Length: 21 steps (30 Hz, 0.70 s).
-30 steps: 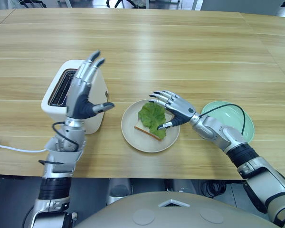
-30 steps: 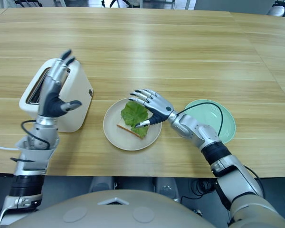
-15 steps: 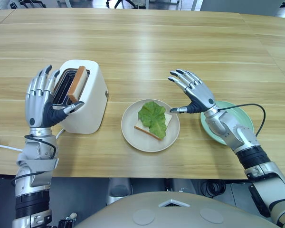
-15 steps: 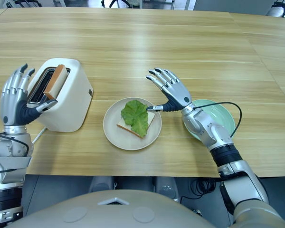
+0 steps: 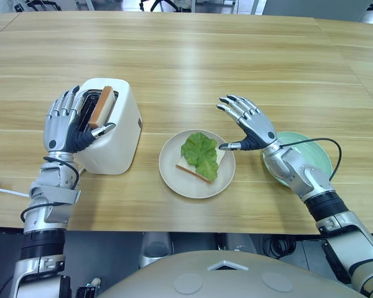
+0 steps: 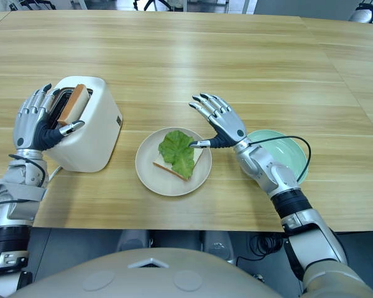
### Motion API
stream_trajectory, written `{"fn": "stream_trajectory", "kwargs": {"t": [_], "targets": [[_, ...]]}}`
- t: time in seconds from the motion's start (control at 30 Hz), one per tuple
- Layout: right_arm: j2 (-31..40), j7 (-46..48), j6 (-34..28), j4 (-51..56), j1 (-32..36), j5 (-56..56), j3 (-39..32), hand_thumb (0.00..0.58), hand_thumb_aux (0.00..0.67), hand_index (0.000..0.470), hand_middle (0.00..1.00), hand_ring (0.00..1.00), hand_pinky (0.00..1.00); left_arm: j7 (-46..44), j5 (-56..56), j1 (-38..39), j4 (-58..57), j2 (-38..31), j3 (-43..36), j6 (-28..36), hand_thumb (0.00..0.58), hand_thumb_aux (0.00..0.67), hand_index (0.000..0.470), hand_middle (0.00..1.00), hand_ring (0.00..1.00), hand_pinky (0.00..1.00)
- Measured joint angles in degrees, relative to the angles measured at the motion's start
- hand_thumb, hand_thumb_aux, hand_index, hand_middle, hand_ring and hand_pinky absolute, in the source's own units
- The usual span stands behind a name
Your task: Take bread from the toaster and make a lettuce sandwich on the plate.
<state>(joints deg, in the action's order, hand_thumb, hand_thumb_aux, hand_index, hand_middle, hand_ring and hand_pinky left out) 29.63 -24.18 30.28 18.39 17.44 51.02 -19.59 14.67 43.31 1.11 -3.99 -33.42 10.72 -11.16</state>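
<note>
Hovering loosely spread and empty, my left robot hand (image 5: pixel 65 121) sits at the left side of the toaster (image 5: pixel 115 146). The bread slice (image 5: pixel 102 107) stands in the slot just right of my fingers, long edge running near to far, so I judge this hand the nearer one to lift it. Further right, the plate (image 5: pixel 174 179) carries a base slice (image 5: pixel 185 165) under lettuce (image 5: pixel 199 152), and my right robot hand (image 5: pixel 248 124) hangs splayed and empty just beyond it.
</note>
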Motion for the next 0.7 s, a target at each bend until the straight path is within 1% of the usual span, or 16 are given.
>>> {"fn": "stream_trajectory", "kwargs": {"t": [0.03,0.07,0.1,0.13,0.5,0.7], "targets": [[-0.24,-0.05,-0.02,0.38,-0.03,0.17,-0.26,0.0,0.0,0.0,0.0,0.0,0.0,-0.44,-0.08,-0.1,0.0,-0.3,-0.2,0.37,0.265,0.176,0.121,0.0,0.0,0.0],[-0.47,-0.09,-0.13,0.77,-0.07,0.24,-0.33,0.0,0.0,0.0,0.0,0.0,0.0,-0.77,-0.39,-0.12,0.0,-0.55,-0.37,0.64,0.46,0.365,0.251,0.0,0.0,0.0],[-0.52,-0.12,-0.15,0.8,-0.07,0.26,-0.36,0.0,0.0,0.0,0.0,0.0,0.0,-0.89,-0.53,-0.12,0.01,-0.71,-0.42,0.78,0.58,0.659,0.453,0.0,0.0,0.0],[-0.56,-0.2,-0.15,0.8,-0.07,0.27,-0.4,0.0,0.0,0.0,0.0,0.0,0.0,-1.18,-0.88,-0.12,0.08,-0.99,-0.48,1.03,0.58,0.67,0.46,0.0,0.0,0.0],[-1.24,-1.0,-1.09,0.8,-0.11,0.34,-0.46,0.0,0.0,0.0,0.0,0.0,0.0,-7.59,-4.3,1.19,3.22,-5.21,-2.45,1.53,0.58,0.67,0.46,0.0,0.0,0.0],[-1.52,-1.48,-1.47,0.94,-0.11,0.36,-0.74,0.0,0.0,0.0,0.0,0.0,0.0,-8.09,-7.83,1.97,4.31,-5.23,-1.29,1.29,0.58,0.67,0.46,0.0,0.0,0.0]]}}
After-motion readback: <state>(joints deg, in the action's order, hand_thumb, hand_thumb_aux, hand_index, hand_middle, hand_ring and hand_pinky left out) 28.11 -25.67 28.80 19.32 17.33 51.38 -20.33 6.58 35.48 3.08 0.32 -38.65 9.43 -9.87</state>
